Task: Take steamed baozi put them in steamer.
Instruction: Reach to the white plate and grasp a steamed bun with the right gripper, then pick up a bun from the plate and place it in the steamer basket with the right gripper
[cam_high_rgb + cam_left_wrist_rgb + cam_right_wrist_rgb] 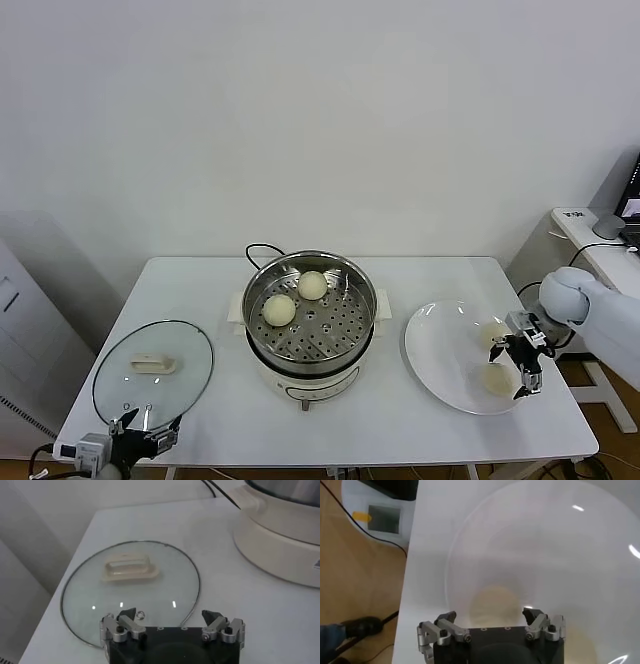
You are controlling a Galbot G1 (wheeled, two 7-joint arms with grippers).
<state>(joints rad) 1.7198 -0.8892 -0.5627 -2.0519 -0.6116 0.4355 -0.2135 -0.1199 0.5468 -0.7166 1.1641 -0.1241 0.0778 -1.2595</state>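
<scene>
The steamer (310, 262) stands mid-table, and two steamed baozi (312, 285) (279, 310) lie on its perforated tray. Two more cream-white baozi (497, 379) (492, 333) rest on a white plate (440, 350) to the right. Over that plate my right gripper (508, 372) is open, its fingers either side of the nearer baozi. The right wrist view shows that baozi (492, 605) between the spread jaws of the right gripper (489, 614), apart from both fingers. My left gripper (145, 432) waits open at the table's front left corner.
A round glass lid (152, 368) with a white handle lies flat at the front left, right before the left gripper (168, 614). The steamer's black cord (262, 248) trails behind it. The plate sits close to the table's right edge (560, 390); a side desk (590, 240) stands beyond.
</scene>
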